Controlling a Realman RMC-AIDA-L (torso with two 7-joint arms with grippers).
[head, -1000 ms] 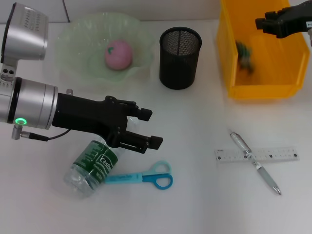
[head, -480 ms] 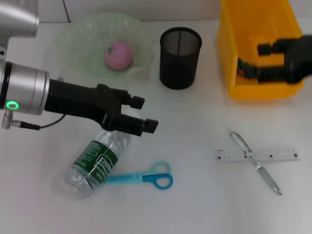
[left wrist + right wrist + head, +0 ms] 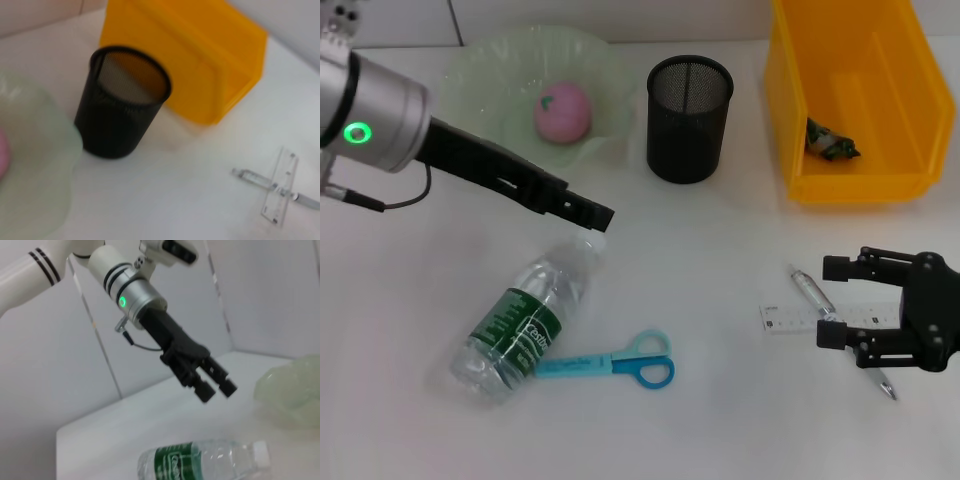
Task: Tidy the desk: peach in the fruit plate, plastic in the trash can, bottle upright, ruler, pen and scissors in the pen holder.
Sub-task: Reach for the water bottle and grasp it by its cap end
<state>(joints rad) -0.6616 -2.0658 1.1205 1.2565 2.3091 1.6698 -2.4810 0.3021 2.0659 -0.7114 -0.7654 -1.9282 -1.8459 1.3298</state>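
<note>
I held the right gripper [image 3: 837, 303], fingers spread and empty, over the pen [image 3: 842, 333] crossing the ruler [image 3: 790, 318]. Best to descend square across the pen barrel. Left gripper [image 3: 590, 213] hovered near the lying bottle [image 3: 520, 323], fingers wide open.

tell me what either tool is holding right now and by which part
Nothing is held. The left tool hangs open above the lying bottle's cap end, empty. The right tool is open over the crossed pen and ruler, gripping neither.
</note>
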